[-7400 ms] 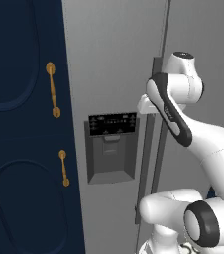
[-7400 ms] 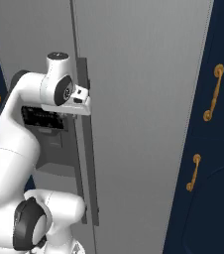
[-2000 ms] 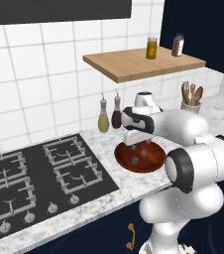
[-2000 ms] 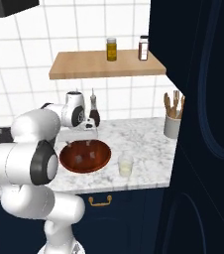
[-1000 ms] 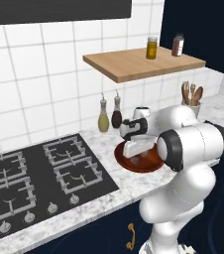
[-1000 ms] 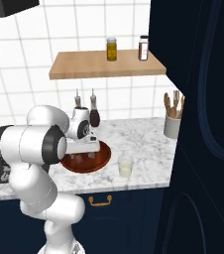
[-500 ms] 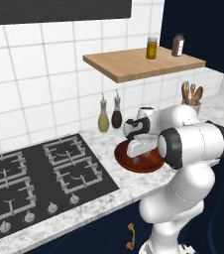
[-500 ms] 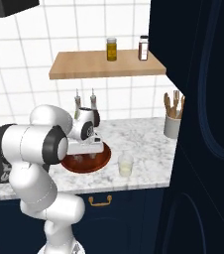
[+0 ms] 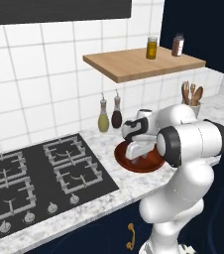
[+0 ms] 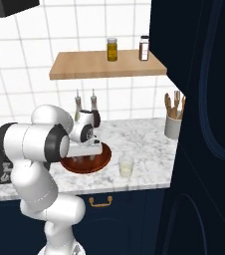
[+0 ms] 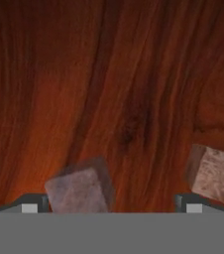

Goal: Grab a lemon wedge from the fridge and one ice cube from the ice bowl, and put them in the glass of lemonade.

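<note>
A: Left base view?

B: The arm folds forward over the counter, wrist bent down, claw lowered into the ice bowl.

A: Right base view?

B: The glass of lemonade stands just beside the ice bowl, away from the arm.

A: Hand view?

B: Claw open wide; one ice cube sits between its tips, nearer one tip. Centre on it, then close gently. A second cube lies just outside the other tip.

Arm over the bowl, right base view
The gripper reached down into the ice bowl; its jaws seemed spread, though hard to read. The glass of lemonade stood just beside.
</note>
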